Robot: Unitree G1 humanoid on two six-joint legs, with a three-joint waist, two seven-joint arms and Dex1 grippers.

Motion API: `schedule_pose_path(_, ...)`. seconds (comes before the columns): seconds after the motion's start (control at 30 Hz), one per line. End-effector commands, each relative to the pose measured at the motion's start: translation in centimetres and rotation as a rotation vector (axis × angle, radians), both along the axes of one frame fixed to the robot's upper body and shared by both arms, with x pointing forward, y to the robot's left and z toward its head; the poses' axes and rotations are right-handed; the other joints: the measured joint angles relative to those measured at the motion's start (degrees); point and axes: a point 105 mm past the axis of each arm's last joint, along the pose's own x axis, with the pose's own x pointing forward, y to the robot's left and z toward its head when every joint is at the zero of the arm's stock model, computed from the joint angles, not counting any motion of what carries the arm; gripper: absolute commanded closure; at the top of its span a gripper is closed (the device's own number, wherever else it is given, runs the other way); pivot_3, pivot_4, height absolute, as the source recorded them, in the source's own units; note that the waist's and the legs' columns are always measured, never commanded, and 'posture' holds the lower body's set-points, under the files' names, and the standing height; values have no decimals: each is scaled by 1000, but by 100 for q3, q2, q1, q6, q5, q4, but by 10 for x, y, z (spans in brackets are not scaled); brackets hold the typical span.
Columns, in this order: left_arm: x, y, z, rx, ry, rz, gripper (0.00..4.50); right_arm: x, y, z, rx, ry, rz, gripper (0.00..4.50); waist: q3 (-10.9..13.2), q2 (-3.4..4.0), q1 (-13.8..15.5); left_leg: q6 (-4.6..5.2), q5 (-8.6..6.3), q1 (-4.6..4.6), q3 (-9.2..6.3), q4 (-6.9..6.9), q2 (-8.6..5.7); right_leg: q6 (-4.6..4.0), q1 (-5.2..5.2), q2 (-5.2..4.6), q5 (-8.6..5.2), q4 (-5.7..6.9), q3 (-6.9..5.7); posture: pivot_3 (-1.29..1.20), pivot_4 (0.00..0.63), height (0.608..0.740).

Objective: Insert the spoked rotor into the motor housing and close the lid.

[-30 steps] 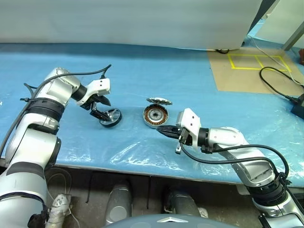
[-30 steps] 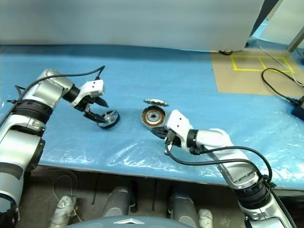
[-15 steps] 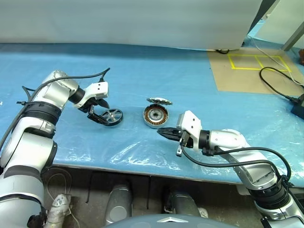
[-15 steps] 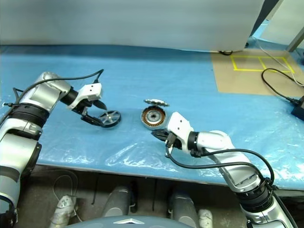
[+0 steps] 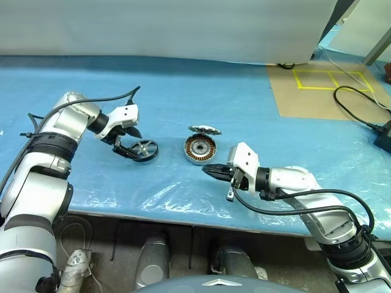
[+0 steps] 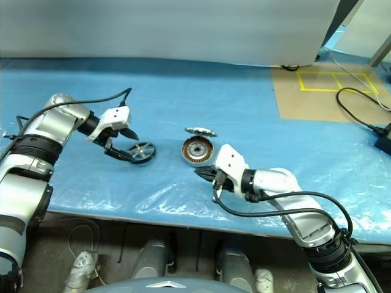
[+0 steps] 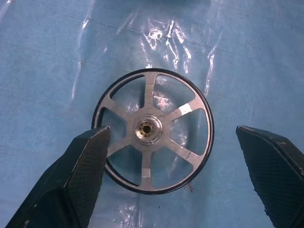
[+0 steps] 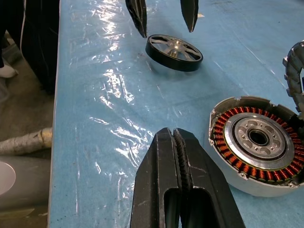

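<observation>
Left gripper [image 5: 130, 141] is held spread wide over the dark-rimmed spoked wheel [image 5: 145, 149], one finger to each side of its rim, apparently ready for a grasp. That wheel is laid flat, apart from the motor housing [image 5: 200, 149], against which its jagged silver lid [image 5: 204, 129] is leaned. Right gripper [image 5: 208, 169] is kept clenched, empty, just beside the housing.

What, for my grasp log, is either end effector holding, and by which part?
Nothing. The left end effector stands open astride the spoked wheel; the right end effector is shut, empty.
</observation>
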Motion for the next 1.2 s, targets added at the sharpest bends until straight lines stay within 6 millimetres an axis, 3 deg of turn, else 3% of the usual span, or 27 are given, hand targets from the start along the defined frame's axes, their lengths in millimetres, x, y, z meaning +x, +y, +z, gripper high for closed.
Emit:
schedule_pose_path(0.03, 2, 1, 9, -5, -42, -10, 26, -5, 4, 8, 10, -31, 22, 4500, 0, 0, 1, 0, 0, 0, 0, 0, 0, 0, 0, 0, 0, 0, 0, 0, 150, 740)
schedule_pose_path(0.17, 6, -1, 10, -21, -61, 9, 26, -6, 3, 7, 9, -30, 22, 4500, 0, 0, 2, 0, 0, 0, 0, 1, -1, 0, 0, 0, 0, 2, 0, 0, 150, 740)
schedule_pose_path(0.3, 5, -1, 10, -26, -56, 11, 859, -5, 3, 7, 9, -30, 21, 4500, 0, 0, -1, 0, 0, 0, 0, 1, 0, 0, 0, 0, 0, 3, 0, 0, 150, 740)
schedule_pose_path(0.37, 5, -1, 9, -29, -53, 18, 1549, -5, 3, 7, 9, -30, 21, 4500, 0, 0, 0, 0, 0, 0, 0, 1, 0, 0, 0, 0, 0, 3, 0, 0, 150, 740)
schedule_pose_path(1.2, 12, -3, -17, 63, -36, 68, 1549, -7, 1, 6, 1, -23, 15, 4500, 0, 0, 2, 0, 1, 1, 0, 4, 0, 4, 0, 0, 2, 6, 0, 0, 150, 740)
